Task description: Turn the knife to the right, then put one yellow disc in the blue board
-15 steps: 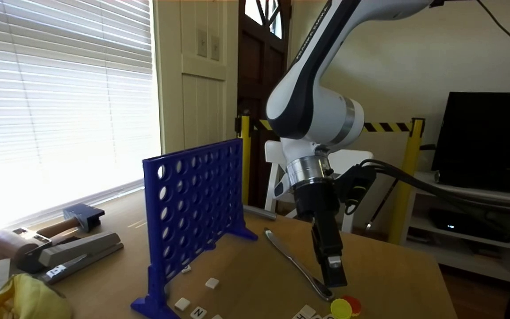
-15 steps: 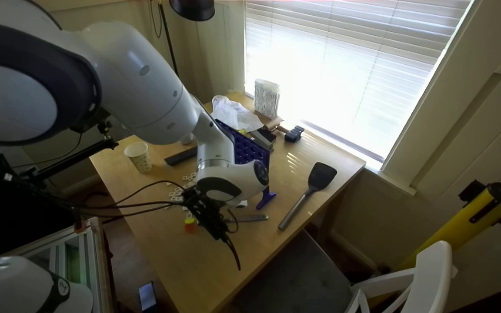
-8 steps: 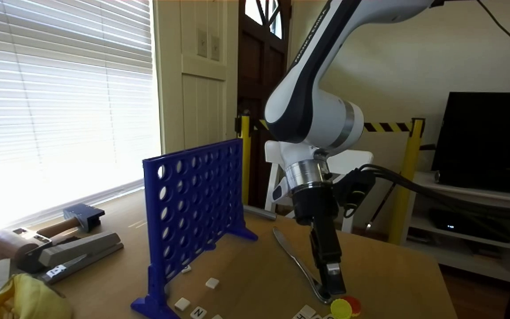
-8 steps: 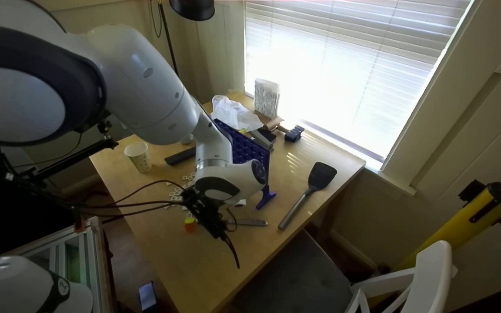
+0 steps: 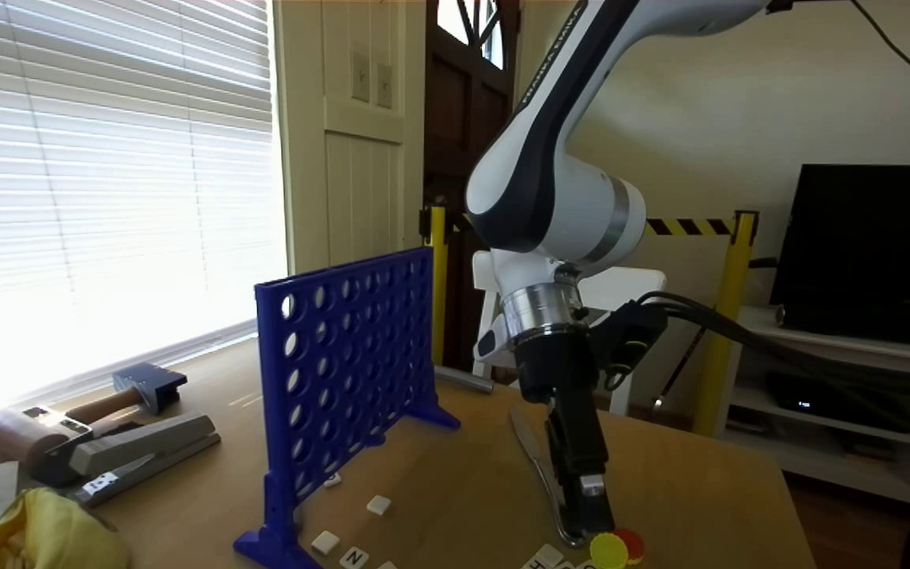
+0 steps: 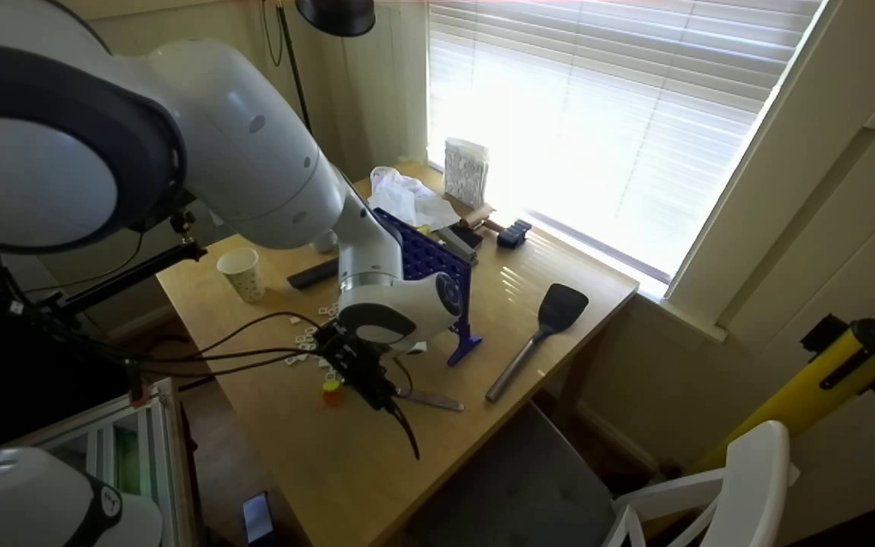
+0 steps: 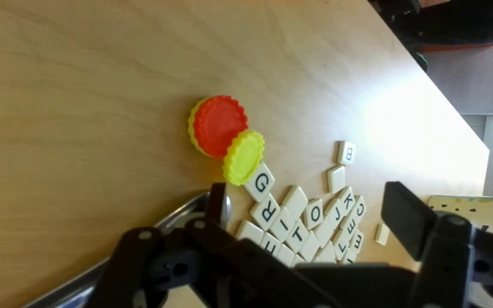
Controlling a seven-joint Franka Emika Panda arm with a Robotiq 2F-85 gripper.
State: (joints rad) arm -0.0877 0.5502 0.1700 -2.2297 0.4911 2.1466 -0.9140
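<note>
The black tool (image 7: 310,210) gaped empty. The slim silver-grey metal knife (image 5: 535,454) lay handle-end beside one fingertip (image 7: 217,204), perhaps touching.

In both exterior views my arm (image 6: 255,152), bent at its joints, reaches from high above down toward the knife (image 6: 435,400). The wrist (image 5: 542,308) stands higher than the knife, and below this wrist my gripper (image 5: 588,521) points downward, strongly tilted, with its tips low near the handle end. In the wrist view I see its 2 fingers (image 7: 405,219) wide apart: 1 covers a part of the knife at this end, the other is well apart from the knife. Whether the nearer touches, I cannot tell.
</note>
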